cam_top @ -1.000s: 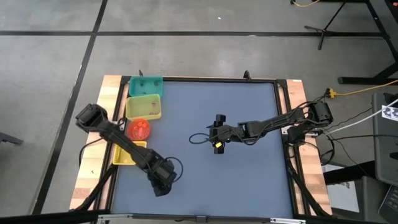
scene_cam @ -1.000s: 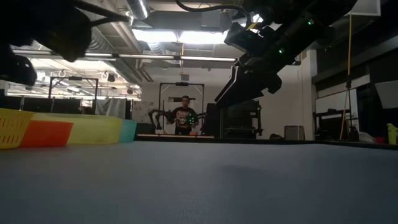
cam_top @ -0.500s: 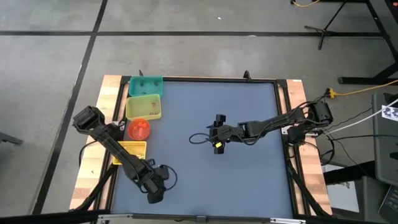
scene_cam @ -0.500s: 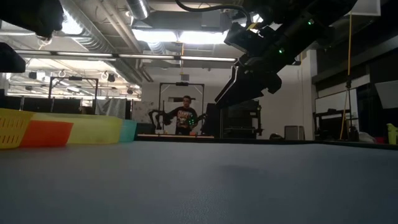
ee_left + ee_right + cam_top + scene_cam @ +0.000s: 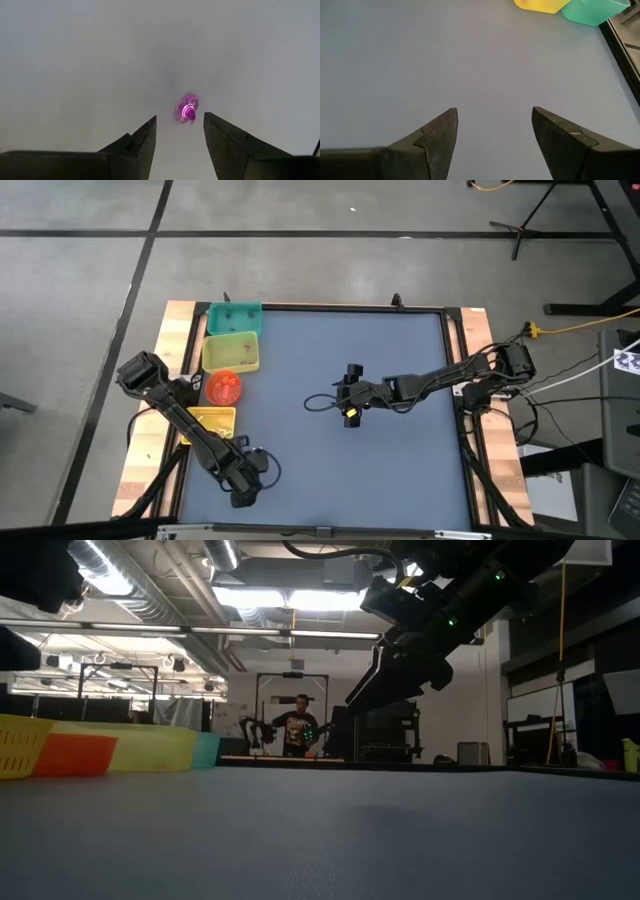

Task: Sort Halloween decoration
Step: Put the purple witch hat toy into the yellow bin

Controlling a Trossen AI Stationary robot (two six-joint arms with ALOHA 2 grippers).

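A small purple trinket (image 5: 187, 109) lies on the grey-blue table (image 5: 400, 380), just ahead of the left gripper (image 5: 180, 131) and between its parted fingers — not pinched. Seen from above, that gripper (image 5: 243, 485) sits at the lower left of the mat, its arm bent back toward the left edge. At upper left stand four bins: teal (image 5: 233, 316), yellow (image 5: 231, 351), red (image 5: 222, 387), yellow (image 5: 207, 423). The right gripper (image 5: 350, 372) hovers mid-table — fingers spread, empty.

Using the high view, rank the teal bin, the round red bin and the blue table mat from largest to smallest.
1. Blue table mat, by far the largest.
2. Teal bin.
3. Round red bin, smallest, only slightly.
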